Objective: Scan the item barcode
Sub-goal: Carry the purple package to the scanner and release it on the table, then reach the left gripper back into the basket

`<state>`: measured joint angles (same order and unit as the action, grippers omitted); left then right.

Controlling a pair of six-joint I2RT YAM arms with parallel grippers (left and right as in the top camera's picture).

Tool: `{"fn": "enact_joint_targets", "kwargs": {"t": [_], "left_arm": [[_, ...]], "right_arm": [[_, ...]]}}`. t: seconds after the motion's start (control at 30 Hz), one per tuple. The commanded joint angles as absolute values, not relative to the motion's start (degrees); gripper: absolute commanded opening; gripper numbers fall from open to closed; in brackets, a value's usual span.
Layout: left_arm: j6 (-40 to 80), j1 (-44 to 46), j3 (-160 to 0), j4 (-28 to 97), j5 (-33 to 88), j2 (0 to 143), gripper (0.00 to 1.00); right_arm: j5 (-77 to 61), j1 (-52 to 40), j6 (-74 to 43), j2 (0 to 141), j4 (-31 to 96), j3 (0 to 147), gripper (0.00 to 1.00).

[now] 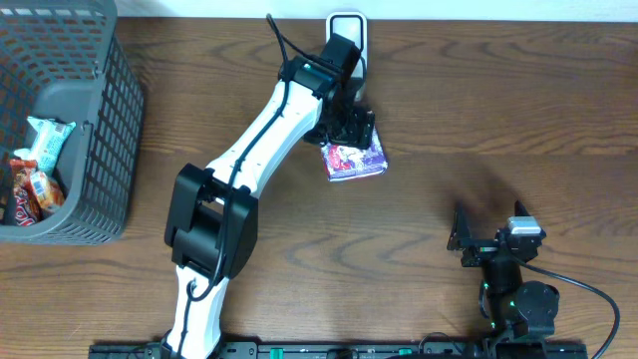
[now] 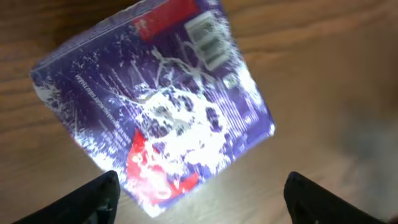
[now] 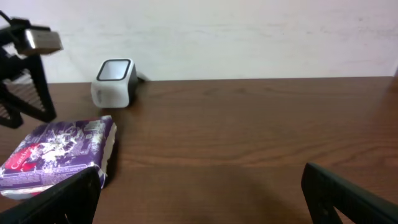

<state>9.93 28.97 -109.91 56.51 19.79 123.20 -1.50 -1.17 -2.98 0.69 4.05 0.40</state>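
Overhead view: light is soft, even and moderately bright, and focus is sharp across the wood counter [image 1: 478, 120]. A faint diffuse shadow lies on it ahead of the right arm.

Left wrist view: soft overall. The purple packet [image 2: 155, 106] is out of focus, and strong white glare on its glossy wrap washes out the central print. The fingers [image 2: 93, 199] of the left gripper [image 2: 202, 196] are dark blurs.

Right wrist view: dimmer, with a warm cast. The wall [image 3: 249, 31] is pale and slightly grainy, the scanner [image 3: 115, 81] reasonably sharp. The right gripper [image 3: 205, 199] fingers [image 3: 62, 199] are black and defocused.
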Motion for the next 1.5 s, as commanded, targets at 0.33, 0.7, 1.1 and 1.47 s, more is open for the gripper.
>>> {"fn": "enact_joint_targets", "kwargs": {"t": [0.33, 0.7, 1.1, 1.47], "left_arm": [[8.2, 8.7, -115.3, 48.1, -4.6, 94.3, 0.98], [22.9, -26.4, -113.1, 54.6, -8.1, 92.9, 0.98], [16.0, -33.4, -103.5, 55.1, -11.6, 104.8, 0.98], [14.1, -33.8, -101.8, 54.8, -20.0, 115.5, 0.98]], "right_arm": [[-1.2, -0.3, -3.6, 0.4, 4.3, 0.3, 0.99], [-1.2, -0.3, -3.6, 0.4, 4.3, 0.3, 0.99], [-1.2, -0.3, -3.6, 0.4, 4.3, 0.3, 0.99], [-1.2, -0.3, -3.6, 0.4, 4.3, 0.3, 0.99]]}}
